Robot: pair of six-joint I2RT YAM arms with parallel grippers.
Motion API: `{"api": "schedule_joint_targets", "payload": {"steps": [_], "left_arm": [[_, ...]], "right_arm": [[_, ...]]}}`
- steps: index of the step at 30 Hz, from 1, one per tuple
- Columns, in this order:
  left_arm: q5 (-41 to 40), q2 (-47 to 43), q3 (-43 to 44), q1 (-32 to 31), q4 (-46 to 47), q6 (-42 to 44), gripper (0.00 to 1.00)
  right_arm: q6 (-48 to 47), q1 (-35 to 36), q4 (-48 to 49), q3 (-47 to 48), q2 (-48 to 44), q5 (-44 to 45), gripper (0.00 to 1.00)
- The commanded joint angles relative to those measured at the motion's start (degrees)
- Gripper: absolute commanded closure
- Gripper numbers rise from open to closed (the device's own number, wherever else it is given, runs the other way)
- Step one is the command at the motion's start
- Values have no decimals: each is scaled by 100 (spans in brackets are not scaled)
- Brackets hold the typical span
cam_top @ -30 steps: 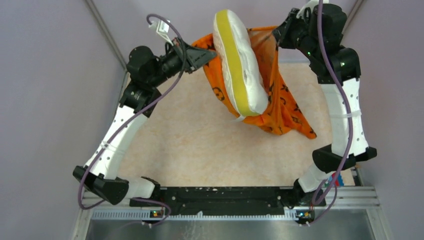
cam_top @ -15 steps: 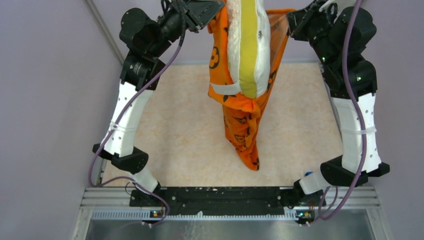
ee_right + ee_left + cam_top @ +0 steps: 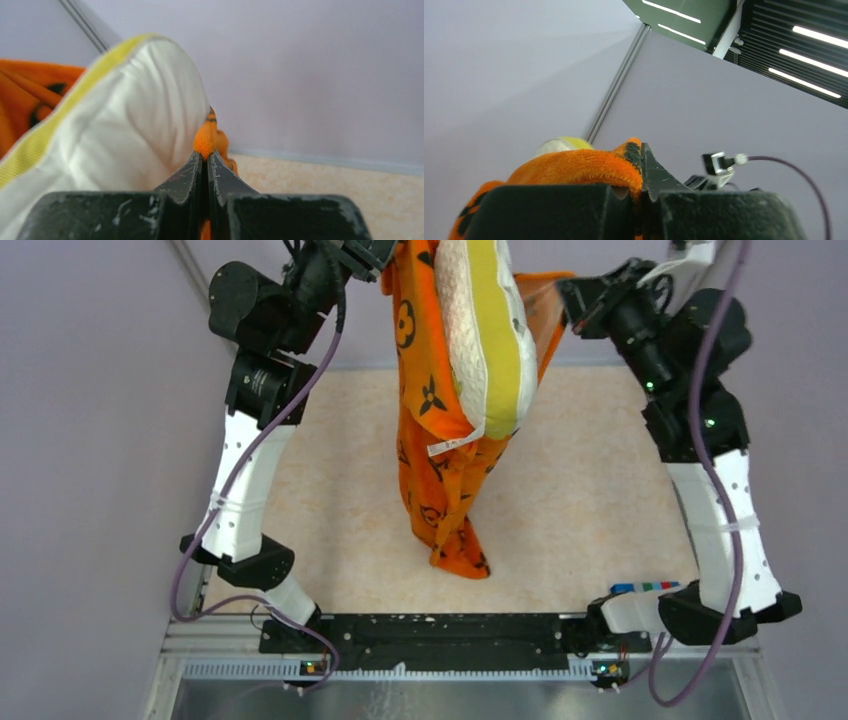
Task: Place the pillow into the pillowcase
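Note:
The orange pillowcase (image 3: 436, 480) with black motifs hangs high above the table, stretched between my two grippers. The white quilted pillow (image 3: 462, 330) with its yellow trim stands upright in its open mouth, the lower part inside, the upper part out of the frame's top. My left gripper (image 3: 382, 258) is shut on the pillowcase's left rim (image 3: 574, 167). My right gripper (image 3: 572, 302) is shut on the right rim (image 3: 206, 137), with the pillow (image 3: 115, 130) just left of its fingers. The pillowcase's tail reaches down toward the table.
The beige table top (image 3: 600, 490) lies below, with purple walls (image 3: 90, 440) on both sides and behind. A black rail (image 3: 440, 628) runs along the near edge between the arm bases. A small coloured object (image 3: 645, 587) sits by the right arm's base.
Both arms have lifted the pillowcase and pillow higher and upright. The pillowcase's tail has swung from the right side to hang straight down near the table's middle, and the pillow sits no deeper.

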Motion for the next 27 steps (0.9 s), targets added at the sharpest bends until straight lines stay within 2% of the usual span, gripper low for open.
{"api": "schedule_joint_targets", "payload": {"steps": [1,4,6,8,10,13,14,16,19,21,24,25,27], "left_arm": [[549,-337,-238,15,594,38,100],[904,-522,-731,-46,392,104,100],[787,-622,-680,-49,422,197,100],[493,-558,-98,-48,425,314,100],[81,-496,414,-41,637,355,100],[-577,-681,382,-38,1422,367,100],[-726,-704,366,-40,1572,371,100],[-908,-703,359,-40,1740,393,100],[-605,-596,363,-33,1569,276,100],[-204,-529,215,-38,1196,142,100],[604,-535,-542,-131,1036,-240,100],[754,-506,-665,-233,923,-210,100],[941,-363,-520,-367,726,-95,100]], "right_arm": [[-431,-36,996,1680,-437,1476,100],[-663,-34,527,3120,221,1787,100],[-654,-34,361,3412,464,1647,100],[-489,-34,308,2946,396,1329,100],[-262,-37,517,1780,36,1003,100],[70,-37,1095,72,-564,704,100],[123,-38,1174,-267,-682,659,100],[138,-38,1123,-360,-750,721,100],[-190,-38,662,826,-379,1051,100],[-511,-42,181,2241,149,1481,100],[-1014,-46,-371,4542,1122,2149,100],[-1094,-47,-329,4609,1229,2201,100],[-1002,-44,-74,3867,1054,2095,100]]}}
